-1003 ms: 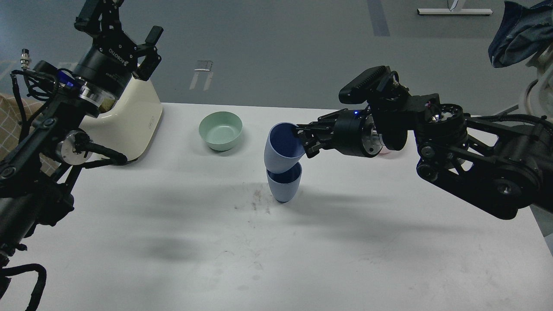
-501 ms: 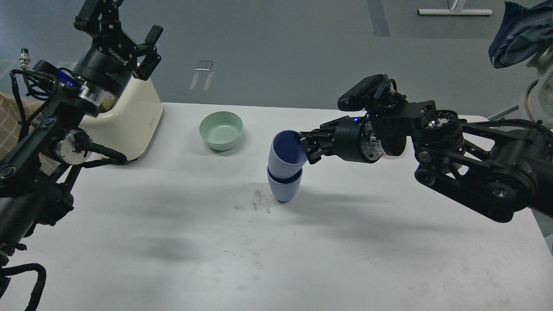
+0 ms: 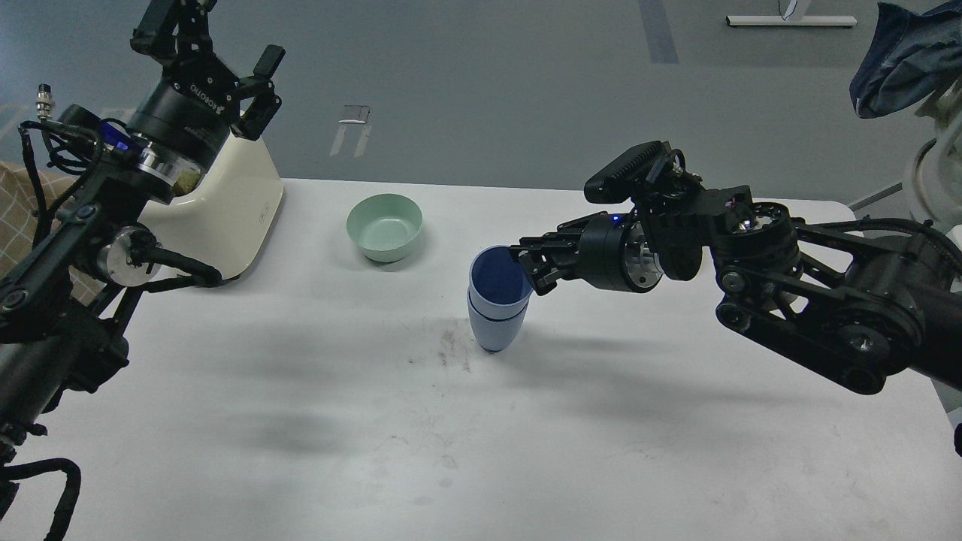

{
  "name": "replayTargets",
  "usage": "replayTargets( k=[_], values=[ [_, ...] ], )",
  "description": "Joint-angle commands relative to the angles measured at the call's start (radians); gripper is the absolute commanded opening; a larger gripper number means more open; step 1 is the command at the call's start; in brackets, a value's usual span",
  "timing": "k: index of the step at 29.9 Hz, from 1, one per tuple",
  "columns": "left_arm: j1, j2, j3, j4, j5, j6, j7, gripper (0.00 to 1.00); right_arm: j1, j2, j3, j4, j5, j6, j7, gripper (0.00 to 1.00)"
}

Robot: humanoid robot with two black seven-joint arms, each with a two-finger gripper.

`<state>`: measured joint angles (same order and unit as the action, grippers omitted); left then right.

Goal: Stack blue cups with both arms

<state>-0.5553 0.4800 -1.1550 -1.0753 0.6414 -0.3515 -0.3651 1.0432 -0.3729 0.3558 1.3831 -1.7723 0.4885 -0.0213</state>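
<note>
Two matte periwinkle-blue tapered cups, the upper cup [image 3: 499, 275] nested in the lower cup [image 3: 495, 329], stand upright a little right of centre on the white worktop [image 3: 481, 421], nearer its far edge than its near one. The right gripper [image 3: 526, 264] reaches in from the right edge, its fingers opening at the upper cup's rim on the right side, one inside the mouth. The left gripper [image 3: 214, 45] is raised clear beyond the far-left corner, fingers apart and empty, above a cream appliance housing [image 3: 233, 203]. A pale green bowl [image 3: 384, 226] sits apart near the far edge. The step appears to be seating; next, finish releasing the rim and withdraw rightward without tipping the stack.
</note>
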Motion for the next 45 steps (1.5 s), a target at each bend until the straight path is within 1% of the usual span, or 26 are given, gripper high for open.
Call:
replayTargets(
  k=[1,2,3,5,6,8,10,11,13,14,15,16,17,21,23,25,26,27,29,31,33,37,39,43,45],
  values=[
    [-0.003,0.0,0.0,0.0,0.0,0.0,0.0,0.98,0.001,0.0,0.006,-0.001,0.001,0.0,0.0,0.43],
    [-0.003,0.0,0.0,0.0,0.0,0.0,0.0,0.98,0.003,0.0,0.009,-0.001,0.002,0.0,0.001,0.48],
    [-0.002,0.0,0.0,0.0,0.0,0.0,0.0,0.98,0.005,0.0,0.017,-0.001,0.004,0.0,0.001,0.55],
    [-0.003,0.0,0.001,0.0,0.0,0.0,0.0,0.98,0.005,0.0,0.034,-0.001,0.008,0.0,0.001,0.64],
    [-0.003,0.0,0.001,0.0,0.0,-0.001,0.0,0.98,0.003,0.0,0.06,0.001,0.014,0.0,0.003,0.78],
    [-0.002,0.0,0.001,0.0,0.001,-0.001,0.0,0.98,0.003,-0.001,0.112,0.001,0.02,0.0,0.003,0.96],
    [-0.002,-0.001,0.001,0.0,0.001,-0.001,0.0,0.98,0.003,0.0,0.199,-0.001,0.022,0.0,0.003,0.98],
    [0.0,-0.001,0.001,0.0,0.001,-0.001,0.0,0.98,0.001,0.0,0.272,-0.007,0.022,0.0,0.003,1.0],
    [0.002,-0.001,0.001,0.0,0.001,-0.001,0.0,0.98,0.005,0.002,0.359,-0.03,0.022,0.0,0.003,1.0],
    [0.002,-0.001,0.001,0.0,0.001,-0.001,-0.001,0.98,0.008,0.014,0.447,-0.074,0.022,0.0,0.003,1.0],
    [0.002,0.0,0.0,0.0,0.0,-0.001,-0.005,0.98,0.011,0.05,0.539,-0.125,0.022,0.0,0.006,1.0],
    [0.002,0.0,-0.002,0.0,0.0,-0.003,-0.006,0.98,0.012,0.07,0.587,-0.145,0.022,0.0,0.008,1.0],
    [0.0,0.0,-0.003,0.0,-0.002,-0.007,-0.006,0.98,0.012,0.092,0.679,-0.179,0.022,0.0,0.009,1.0],
    [-0.003,0.002,-0.005,0.0,-0.002,-0.014,-0.008,0.98,0.006,0.095,0.868,-0.252,0.028,0.0,0.014,1.0],
    [-0.003,0.0,-0.002,0.0,-0.002,-0.014,-0.006,0.98,-0.014,0.094,0.984,-0.304,0.095,0.0,0.015,1.0],
    [-0.003,0.0,-0.002,0.0,-0.002,-0.014,-0.006,0.98,-0.04,0.086,1.038,-0.321,0.164,0.0,0.015,1.0],
    [-0.002,0.0,-0.003,0.0,-0.002,-0.014,-0.006,0.98,-0.07,0.066,1.083,-0.328,0.238,0.0,0.015,1.0],
    [-0.003,0.0,-0.005,0.0,-0.002,-0.014,-0.006,0.98,-0.087,0.052,1.097,-0.328,0.275,0.0,0.015,1.0],
    [-0.003,0.002,-0.012,0.0,-0.006,-0.017,-0.005,0.98,-0.167,-0.022,1.106,-0.334,0.417,0.0,0.014,1.0],
    [-0.002,0.002,-0.014,0.002,-0.043,-0.023,-0.003,0.98,-0.227,-0.058,1.108,-0.355,0.508,0.0,0.015,1.0],
    [-0.002,0.002,-0.014,0.011,-0.084,-0.035,-0.003,0.98,-0.258,-0.066,1.115,-0.375,0.571,0.0,0.015,1.0],
    [-0.003,0.0,-0.005,0.09,-0.18,-0.038,0.002,0.98,-0.293,-0.067,1.123,-0.492,0.808,0.0,0.015,1.0],
    [-0.003,0.0,0.0,0.092,-0.18,-0.035,0.002,0.98,-0.298,-0.067,1.123,-0.51,0.869,-0.005,0.015,1.0],
    [-0.011,0.002,0.001,0.095,-0.175,-0.037,0.002,0.98,-0.325,-0.06,1.121,-0.521,1.028,-0.074,0.015,1.0],
    [-0.023,0.0,0.003,0.098,-0.174,-0.037,0.002,0.98,-0.337,-0.058,1.121,-0.521,1.051,-0.083,0.015,1.0]
  ],
)
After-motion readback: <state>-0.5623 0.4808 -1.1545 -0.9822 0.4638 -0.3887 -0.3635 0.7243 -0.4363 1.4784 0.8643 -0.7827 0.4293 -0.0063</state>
